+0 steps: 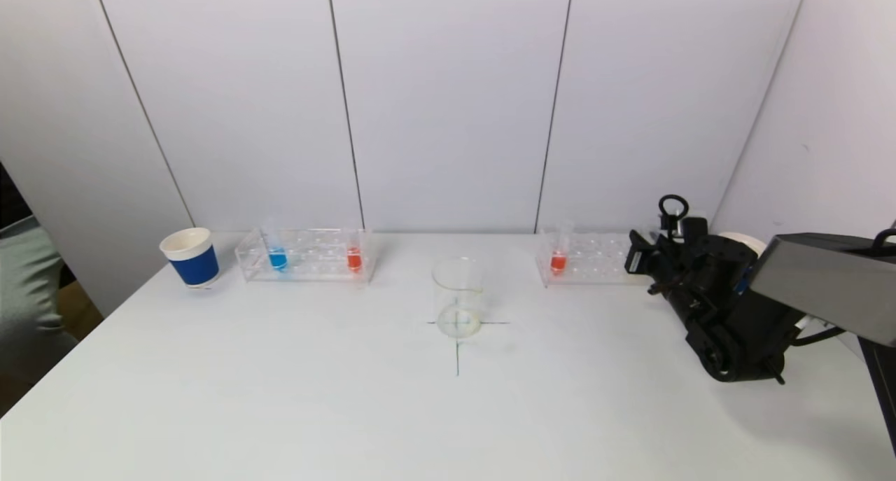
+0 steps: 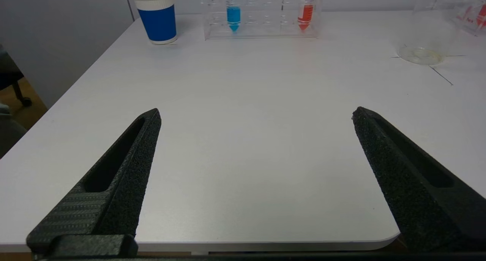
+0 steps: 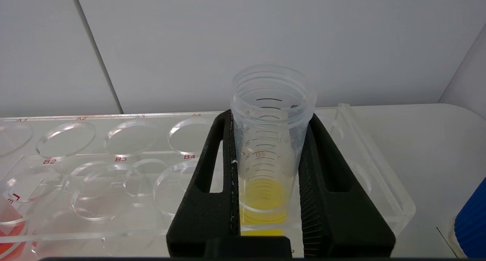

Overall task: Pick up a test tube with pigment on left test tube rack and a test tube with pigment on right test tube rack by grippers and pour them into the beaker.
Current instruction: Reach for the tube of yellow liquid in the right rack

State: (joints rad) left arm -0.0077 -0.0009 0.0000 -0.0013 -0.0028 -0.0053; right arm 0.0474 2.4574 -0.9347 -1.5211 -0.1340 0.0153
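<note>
The left rack (image 1: 304,267) holds a tube with blue pigment (image 1: 277,257) and a tube with red pigment (image 1: 353,257). The empty glass beaker (image 1: 458,295) stands on a cross mark at the table's middle. The right rack (image 1: 595,264) holds a red tube (image 1: 558,260) at its left end. My right gripper (image 1: 647,257) is at that rack's right end. In the right wrist view the right gripper (image 3: 269,116) is shut on a tube with yellow pigment (image 3: 271,147) that stands upright in slot B5. My left gripper (image 2: 256,112) is open and empty, well above the table's front edge.
A blue paper cup (image 1: 190,257) stands left of the left rack. Another blue cup (image 3: 472,219) stands just right of the right rack, behind my right arm. The white wall runs close behind both racks.
</note>
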